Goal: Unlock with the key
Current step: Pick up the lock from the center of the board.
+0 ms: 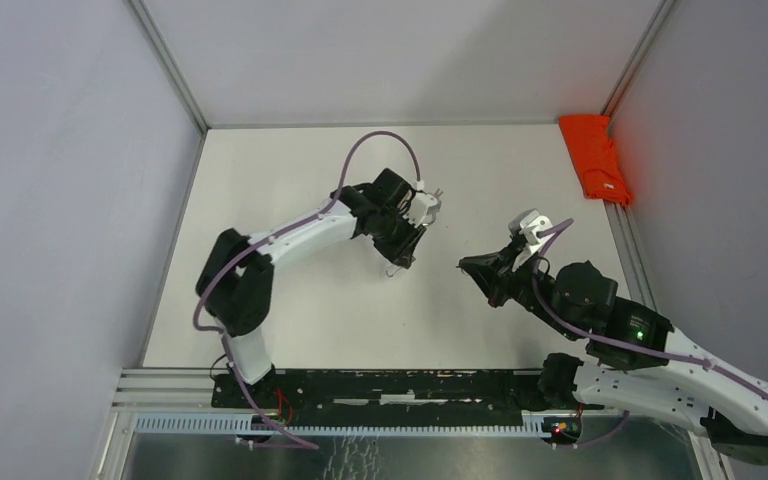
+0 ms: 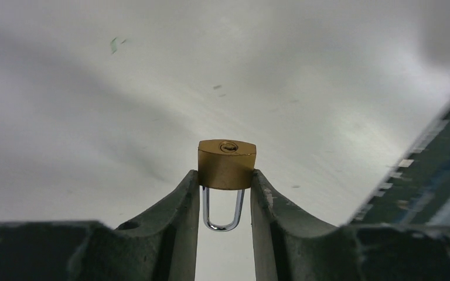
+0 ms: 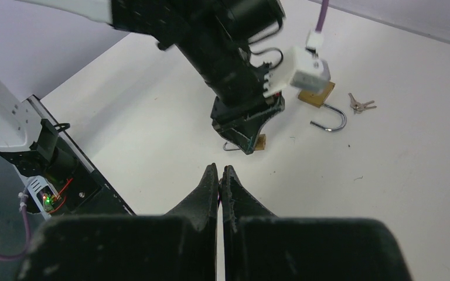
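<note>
Overhead looks down; both close wrist views share padlock [image 2: 227, 164].

The white counter [image 1: 310, 320] carries an orange cloth [image 1: 595, 158] in its 2 o'clock corner, seen from above. A small brass padlock [image 3: 260, 142] is held in the left gripper near the middle. In the right wrist view a larger padlock [image 3: 322, 100], shackle open, lies at its 1 o'clock, with keys [image 3: 361, 105] just beside that at 3 o'clock.

Bottom centre, the right gripper [image 3: 220, 175] has its fingers pressed together. Above it, the left gripper [image 3: 247, 143] clasps a small brass padlock [image 3: 260, 142]. Upper right, a larger padlock [image 3: 323, 99] lies beside keys [image 3: 361, 105] on the white table [image 3: 387, 175].
</note>
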`<action>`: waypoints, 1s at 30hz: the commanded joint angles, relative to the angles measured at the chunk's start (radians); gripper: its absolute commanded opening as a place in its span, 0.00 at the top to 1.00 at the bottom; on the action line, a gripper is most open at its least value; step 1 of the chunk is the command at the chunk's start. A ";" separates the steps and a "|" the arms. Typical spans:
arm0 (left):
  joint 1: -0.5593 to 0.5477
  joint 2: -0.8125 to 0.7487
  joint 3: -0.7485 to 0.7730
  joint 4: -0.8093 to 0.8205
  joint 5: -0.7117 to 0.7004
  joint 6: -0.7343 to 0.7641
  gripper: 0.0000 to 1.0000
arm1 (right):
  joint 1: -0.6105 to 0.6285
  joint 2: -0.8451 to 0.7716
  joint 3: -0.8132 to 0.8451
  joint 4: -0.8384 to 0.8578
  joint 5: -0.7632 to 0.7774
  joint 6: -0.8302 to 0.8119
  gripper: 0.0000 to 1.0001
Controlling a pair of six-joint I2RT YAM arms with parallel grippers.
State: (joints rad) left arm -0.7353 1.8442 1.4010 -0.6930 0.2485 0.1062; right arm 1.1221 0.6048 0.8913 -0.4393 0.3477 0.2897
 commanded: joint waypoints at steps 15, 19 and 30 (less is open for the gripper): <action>0.013 -0.204 -0.361 0.491 0.738 -0.464 0.88 | 0.001 0.055 -0.059 0.030 0.005 0.012 1.00; 0.013 -0.193 -0.436 0.644 0.801 -0.563 0.89 | 0.000 0.104 -0.087 0.004 -0.022 0.020 1.00; 0.014 -0.324 -0.499 0.662 0.869 -0.512 0.89 | 0.001 0.228 -0.189 0.116 -0.077 0.074 1.00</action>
State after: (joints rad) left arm -0.7258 1.6012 0.9352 -0.0772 1.0473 -0.4042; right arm 1.1221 0.7944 0.7200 -0.4152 0.3046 0.3424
